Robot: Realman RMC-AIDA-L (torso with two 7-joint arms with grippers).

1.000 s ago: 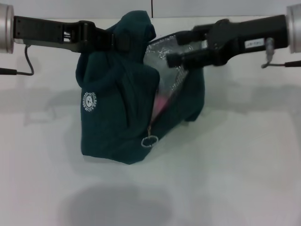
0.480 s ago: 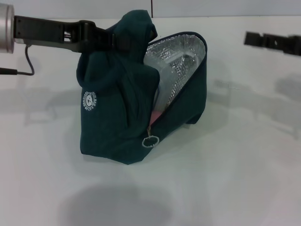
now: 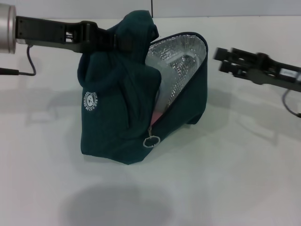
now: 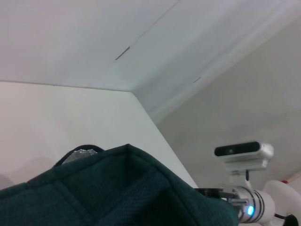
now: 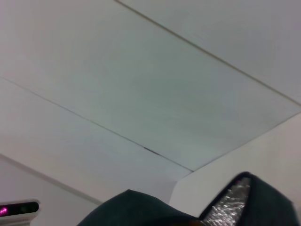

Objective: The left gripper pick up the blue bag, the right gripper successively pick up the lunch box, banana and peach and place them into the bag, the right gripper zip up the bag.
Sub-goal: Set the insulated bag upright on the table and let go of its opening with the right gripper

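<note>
Change since earlier frame: right gripper (image 3: 220, 60) had come back toward the blue bag (image 3: 122, 113) from the far right edge.
Right jaws: empty, wide open, just beside the bag's foil-lined mouth.
Left gripper (image 3: 110, 41): clamped on the bag's top, holding it upright on the desk (image 3: 225, 179).
Contents: peach (image 3: 159, 113) glimpsed inside.
Zipping advice: reach low for the ring zipper pull (image 3: 151, 140), then draw it along the seam.

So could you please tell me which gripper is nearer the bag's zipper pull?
Left. The left gripper grips the bag at its top, above the zipper pull. The right gripper hovers off to the bag's right, apart from it.
</note>
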